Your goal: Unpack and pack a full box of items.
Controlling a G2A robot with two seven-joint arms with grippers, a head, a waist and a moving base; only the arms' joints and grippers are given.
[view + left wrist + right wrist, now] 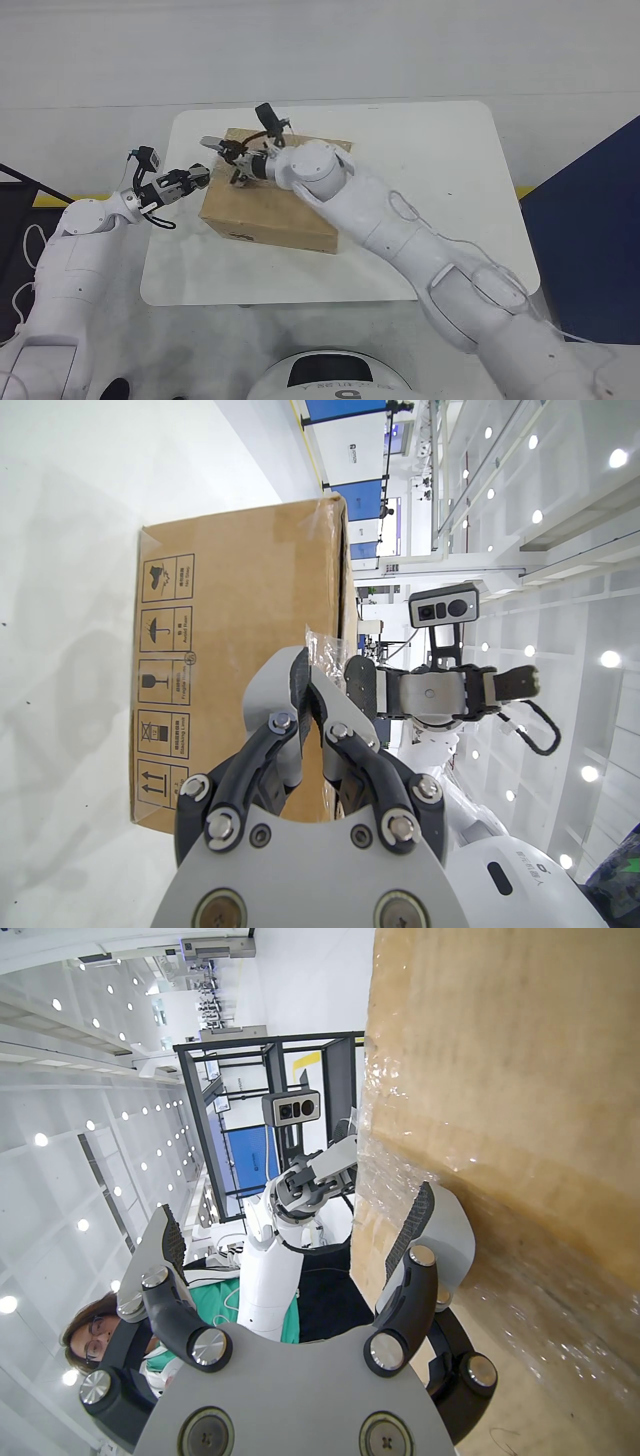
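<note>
**Pinching the tape at the box's edge**

And the box [265, 215] sits shut on the left half of the bench [430, 150], flaps down, with clear tape [327, 647] running over its top and down the end. The left arm [90, 225] is low at the side, level with the box's upper edge. Look at the left jaws: closed tight, a crinkled tab of that tape nipped between them. That's the hold you want for a peel, with the loose end gripped right where it leaves the cardboard.

The right arm [400, 235] stretches across the lid toward the same end. The right jaws are spread wide and hold nothing. One pad lies at the taped top near the corner, and the other hangs out past the edge in open air. I read that as a brace, so the box won't slide or lift when the tape is drawn. Whether the pad presses or merely touches, I can't tell.

By my reckoning the unpacking has barely begun: the seal is unbroken and nothing is out. The next move calls for a steady pull along the seam. The danger is thin film tearing at the pinch, or the box dragging toward the left arm.
</note>
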